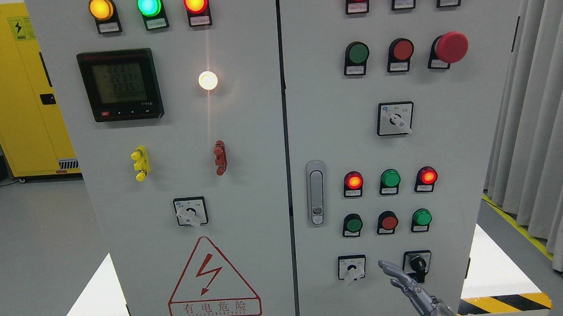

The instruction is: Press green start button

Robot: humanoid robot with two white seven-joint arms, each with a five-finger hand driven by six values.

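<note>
A: Where the right hand enters at the lower right, list its state.
B: Metal fingers extended and relaxed, holding nothing, tip between two rotary switches on the grey cabinet.
A: Green start button?
B: Row above, left of a red button; hand lies below, apart.

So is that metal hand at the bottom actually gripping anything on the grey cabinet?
No. The right hand, silver with jointed fingers, holds nothing; one finger points up between the two lowest rotary switches.
</note>
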